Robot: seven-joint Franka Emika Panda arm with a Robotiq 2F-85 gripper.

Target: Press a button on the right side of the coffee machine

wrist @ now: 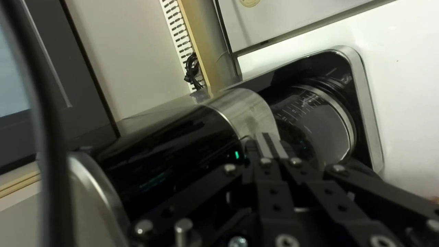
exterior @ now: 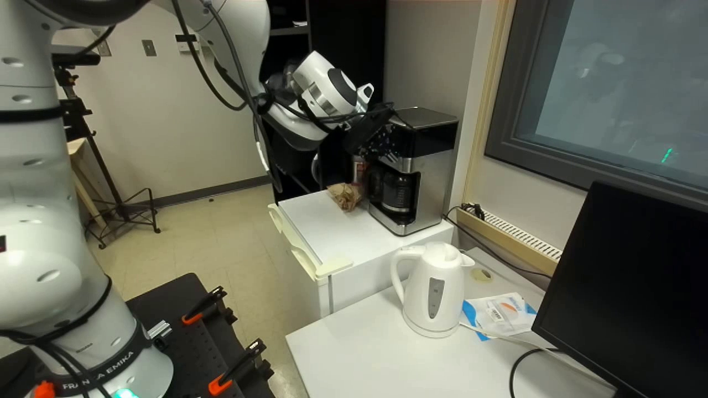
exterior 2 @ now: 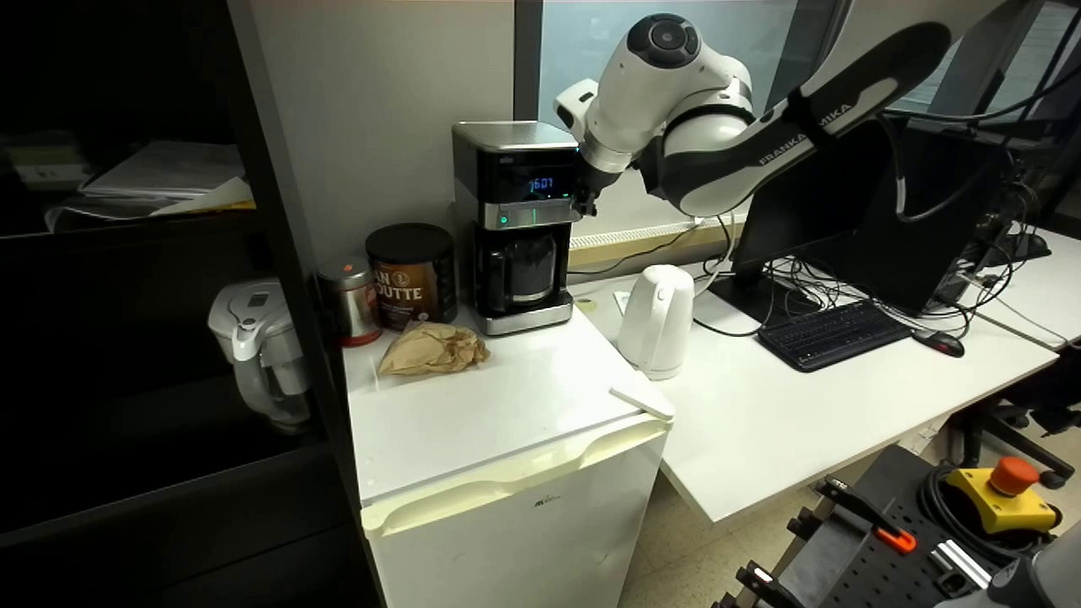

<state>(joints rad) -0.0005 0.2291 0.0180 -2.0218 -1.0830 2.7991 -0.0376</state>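
The coffee machine [exterior: 434,185] is boxy, black and silver, and stands upright on a white mini fridge. In an exterior view its front [exterior 2: 507,181] shows a lit blue display and green lights on the silver band. Its dark carafe [exterior 2: 534,268] sits inside. My gripper [wrist: 271,145] is shut and empty, with its fingertips together. In the wrist view the tips lie over the silver band, beside a green light. In an exterior view the gripper [exterior 2: 584,204] is at the right end of the band. I cannot tell whether the tips touch. The buttons under the gripper are hidden.
A white kettle [exterior: 434,293] stands on the desk beside the fridge [exterior 2: 473,405]. A brown paper bag [exterior 2: 432,348], a coffee can [exterior 2: 411,283] and a metal canister [exterior 2: 352,304] stand left of the machine. A black shelf [exterior 2: 291,279] and a monitor [exterior: 625,287] flank the area.
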